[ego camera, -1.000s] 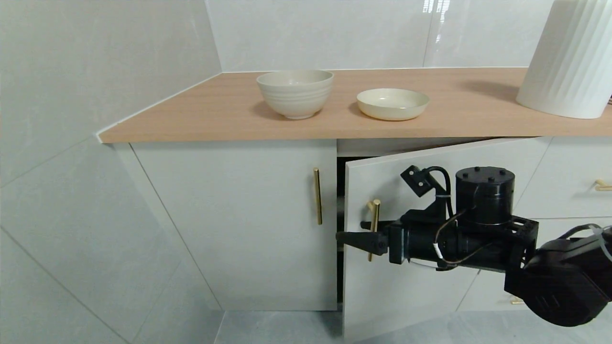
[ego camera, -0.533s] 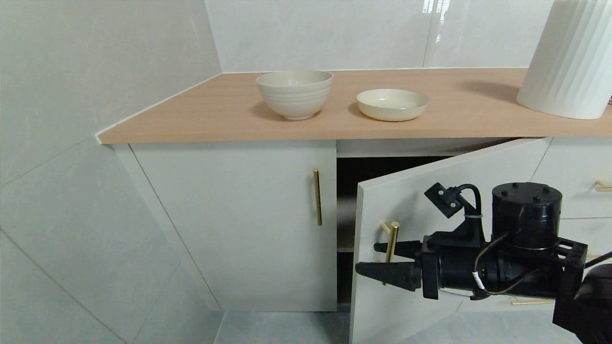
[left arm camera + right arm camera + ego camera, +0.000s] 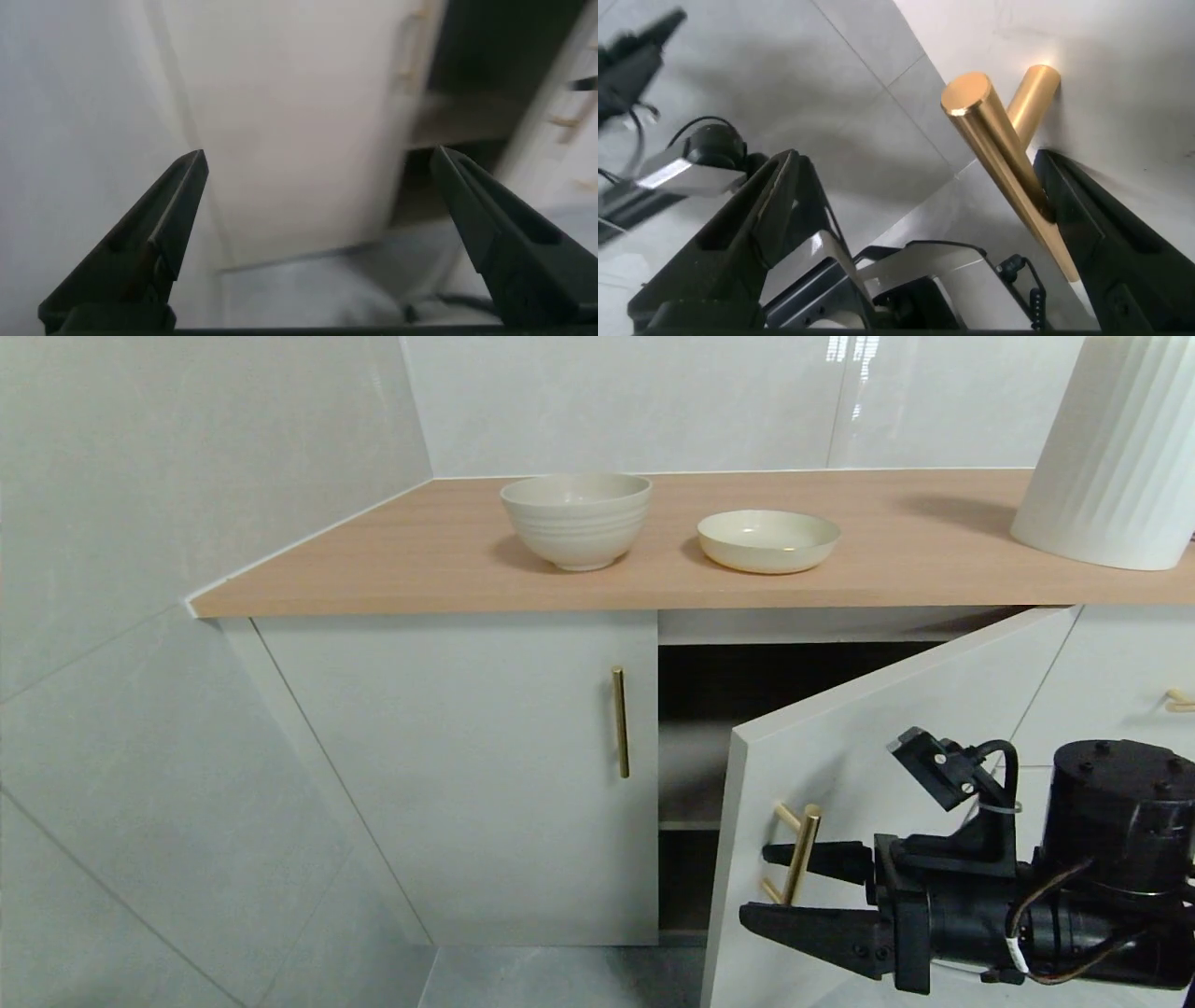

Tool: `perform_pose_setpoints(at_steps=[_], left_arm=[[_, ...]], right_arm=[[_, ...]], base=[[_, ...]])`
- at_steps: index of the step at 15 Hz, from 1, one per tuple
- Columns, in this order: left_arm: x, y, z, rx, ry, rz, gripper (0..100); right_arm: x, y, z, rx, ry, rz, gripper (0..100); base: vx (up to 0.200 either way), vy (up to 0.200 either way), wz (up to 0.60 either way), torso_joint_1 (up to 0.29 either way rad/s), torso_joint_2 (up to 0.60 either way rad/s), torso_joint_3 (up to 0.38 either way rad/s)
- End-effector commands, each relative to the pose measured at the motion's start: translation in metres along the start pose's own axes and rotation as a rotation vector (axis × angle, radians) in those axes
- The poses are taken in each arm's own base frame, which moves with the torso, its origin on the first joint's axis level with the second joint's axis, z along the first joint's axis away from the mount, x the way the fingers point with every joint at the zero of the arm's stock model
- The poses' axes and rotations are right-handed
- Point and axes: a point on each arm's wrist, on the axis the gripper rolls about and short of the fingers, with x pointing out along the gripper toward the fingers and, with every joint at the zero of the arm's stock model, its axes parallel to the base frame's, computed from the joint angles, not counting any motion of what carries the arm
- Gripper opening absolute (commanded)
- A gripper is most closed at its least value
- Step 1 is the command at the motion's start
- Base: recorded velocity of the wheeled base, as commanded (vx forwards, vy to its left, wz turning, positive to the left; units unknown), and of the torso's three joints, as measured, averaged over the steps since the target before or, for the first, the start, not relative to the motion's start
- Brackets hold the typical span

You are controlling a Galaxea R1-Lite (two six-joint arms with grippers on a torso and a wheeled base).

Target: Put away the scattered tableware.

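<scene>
A ribbed beige bowl [image 3: 576, 518] and a shallow cream dish [image 3: 767, 539] stand side by side on the wooden counter [image 3: 420, 560]. Below them the right cabinet door [image 3: 868, 737] hangs partly open. My right gripper [image 3: 758, 885] is open, and its fingers straddle the door's gold handle [image 3: 800, 855]. In the right wrist view that handle [image 3: 1008, 159] lies against one finger [image 3: 1102, 243], with a wide gap to the other. My left gripper [image 3: 318, 163] is open and holds nothing, low down facing the shut left door [image 3: 299, 112].
A tall white ribbed container [image 3: 1116, 448] stands at the counter's right end. The left door has a gold handle [image 3: 619, 721]. Inside the cabinet a shelf [image 3: 691, 775] shows. Drawers with a gold handle [image 3: 1178, 698] lie to the right. Tiled wall bounds the left.
My right gripper has drawn back toward me and to the right with the handle between its fingers. The right door has swung further open, showing more of the dark inside.
</scene>
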Motion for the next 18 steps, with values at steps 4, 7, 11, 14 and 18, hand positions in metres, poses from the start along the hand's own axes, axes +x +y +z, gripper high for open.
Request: perform_pose_setpoints(at_steps=[4, 7, 11, 14, 18], left_arm=[[0.101, 0.016, 0.046, -0.08, 0.259, -0.292, 0], [0.153, 0.006, 0.037, -0.095, 0.349, -0.429, 0], [0.236, -0.021, 0.0, -0.183, 0.413, -0.538, 0], [0.282, -0.058, -0.037, -0.276, 0.408, -0.635, 0], [0.32, -0.112, -0.063, -0.317, 0.389, -0.772, 0]], right_arm=[[-0.01, 0.009, 0.004, -0.023, -0.031, 0.012, 100], [-0.012, 0.008, -0.002, -0.013, -0.015, 0.005, 100], [-0.011, 0.005, -0.01, 0.005, 0.018, 0.0, 100], [-0.011, 0.004, -0.01, 0.009, 0.024, 0.008, 100], [-0.01, 0.004, -0.01, 0.01, 0.024, 0.005, 100]], base=[[0.0, 0.0, 0.0, 0.0, 0.0, 0.0], [0.0, 0.0, 0.0, 0.0, 0.0, 0.0], [0.0, 0.0, 0.0, 0.0, 0.0, 0.0], [0.0, 0.0, 0.0, 0.0, 0.0, 0.0], [0.0, 0.0, 0.0, 0.0, 0.0, 0.0]])
